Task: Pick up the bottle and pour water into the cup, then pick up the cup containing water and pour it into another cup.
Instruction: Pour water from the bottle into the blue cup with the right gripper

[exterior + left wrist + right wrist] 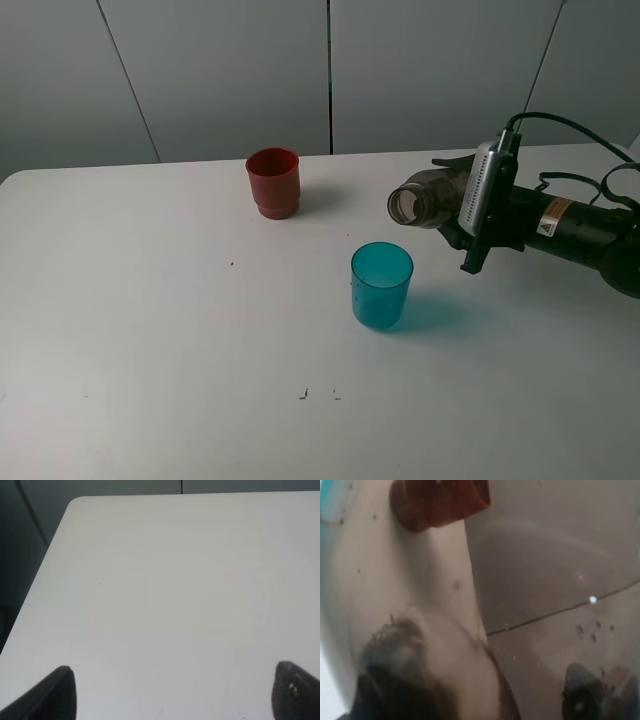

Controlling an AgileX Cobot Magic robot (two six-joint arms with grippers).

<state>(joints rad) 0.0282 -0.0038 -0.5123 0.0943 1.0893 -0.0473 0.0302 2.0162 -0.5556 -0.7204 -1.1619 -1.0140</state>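
Observation:
My right gripper (pixel 458 208) is shut on the smoky grey-brown bottle (pixel 424 199), which lies nearly level in the air with its open mouth facing left. The mouth hangs above and just right of the teal cup (pixel 381 286), which stands upright on the white table (pixel 150 330). The red cup (pixel 273 182) stands farther back and to the left. In the right wrist view the bottle (pixel 420 645) fills the picture, and the red cup (pixel 437 502) shows blurred through it. My left gripper (pixel 172 692) is open over bare table and holds nothing.
The table's far-left rounded corner (pixel 75 502) and left edge show in the left wrist view. A few small dark specks (pixel 305 394) lie near the table's front. Grey wall panels stand behind the table.

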